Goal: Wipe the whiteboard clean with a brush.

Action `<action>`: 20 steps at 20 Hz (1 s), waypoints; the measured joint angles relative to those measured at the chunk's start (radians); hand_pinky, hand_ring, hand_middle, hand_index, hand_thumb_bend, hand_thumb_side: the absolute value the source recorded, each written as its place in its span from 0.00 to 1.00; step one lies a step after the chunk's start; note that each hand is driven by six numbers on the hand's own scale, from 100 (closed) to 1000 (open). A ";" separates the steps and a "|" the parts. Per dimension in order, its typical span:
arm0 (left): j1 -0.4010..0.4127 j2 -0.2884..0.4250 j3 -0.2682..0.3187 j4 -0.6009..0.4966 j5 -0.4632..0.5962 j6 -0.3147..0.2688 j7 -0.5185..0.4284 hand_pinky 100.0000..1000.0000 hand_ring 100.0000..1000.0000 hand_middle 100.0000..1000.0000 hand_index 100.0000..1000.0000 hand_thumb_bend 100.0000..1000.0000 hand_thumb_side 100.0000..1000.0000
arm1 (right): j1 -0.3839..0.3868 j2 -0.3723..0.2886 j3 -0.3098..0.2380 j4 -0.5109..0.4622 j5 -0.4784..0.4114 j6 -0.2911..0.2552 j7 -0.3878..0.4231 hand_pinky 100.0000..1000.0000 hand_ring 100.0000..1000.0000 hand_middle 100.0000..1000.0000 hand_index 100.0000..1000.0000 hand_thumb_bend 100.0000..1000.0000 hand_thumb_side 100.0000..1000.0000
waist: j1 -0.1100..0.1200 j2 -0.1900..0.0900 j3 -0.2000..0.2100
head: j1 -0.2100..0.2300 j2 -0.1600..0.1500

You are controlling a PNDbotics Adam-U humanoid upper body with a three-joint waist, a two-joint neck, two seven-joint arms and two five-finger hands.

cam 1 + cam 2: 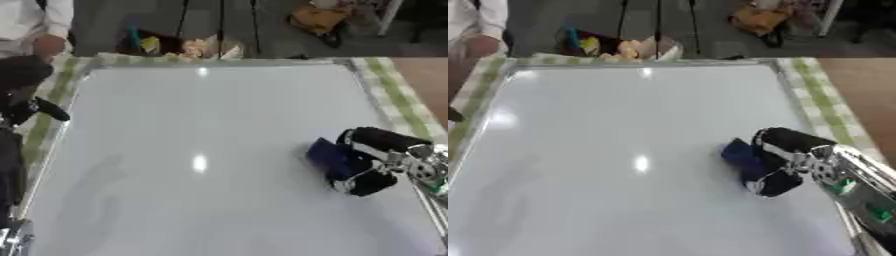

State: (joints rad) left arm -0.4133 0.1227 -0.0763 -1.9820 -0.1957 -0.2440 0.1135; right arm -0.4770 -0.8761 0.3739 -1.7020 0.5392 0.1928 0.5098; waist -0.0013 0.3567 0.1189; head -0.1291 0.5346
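Observation:
A large whiteboard (pixel 201 125) lies flat and fills most of both views; its surface looks plain white with light glare. My right hand (pixel 372 160) comes in from the right edge, fingers and thumb curled round a dark blue brush (pixel 327 156) that rests on the board at its right side. The brush (pixel 740 152) sticks out to the left of the hand. My left arm (pixel 22 105) shows as a dark shape at the left edge, beside the board's frame; its fingers are in sight, held well above the table.
A green checked cloth (pixel 398 95) lies under the board and shows along the right and top edges. Beyond the far edge are coloured items (pixel 175 46) on the floor. A person in white (pixel 35 25) stands at the top left corner.

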 measured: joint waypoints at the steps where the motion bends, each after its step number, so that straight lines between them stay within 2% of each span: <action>1: 0.000 0.000 0.000 0.000 0.000 0.000 0.000 0.38 0.76 0.70 0.66 0.00 0.97 | 0.003 0.000 0.002 -0.007 -0.006 0.001 0.000 0.31 0.38 0.19 0.00 0.00 0.24 | 0.000 0.000 0.000 | 0.000 0.000; 8: -0.001 0.000 0.000 0.000 0.000 0.001 -0.002 0.38 0.76 0.70 0.66 0.00 0.97 | 0.012 -0.001 0.015 -0.042 -0.027 0.015 0.008 0.30 0.37 0.18 0.00 0.00 0.23 | 0.000 0.001 0.004 | 0.000 0.000; 20: -0.001 0.000 0.000 0.000 0.000 0.000 -0.005 0.38 0.76 0.71 0.66 0.00 0.97 | 0.001 0.002 0.015 -0.038 -0.025 0.040 -0.003 0.29 0.37 0.17 0.00 0.00 0.20 | 0.002 0.002 0.005 | -0.005 -0.001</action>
State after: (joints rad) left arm -0.4146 0.1227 -0.0768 -1.9820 -0.1957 -0.2441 0.1088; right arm -0.4763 -0.8738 0.3887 -1.7396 0.5145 0.2331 0.5063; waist 0.0009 0.3590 0.1239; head -0.1345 0.5335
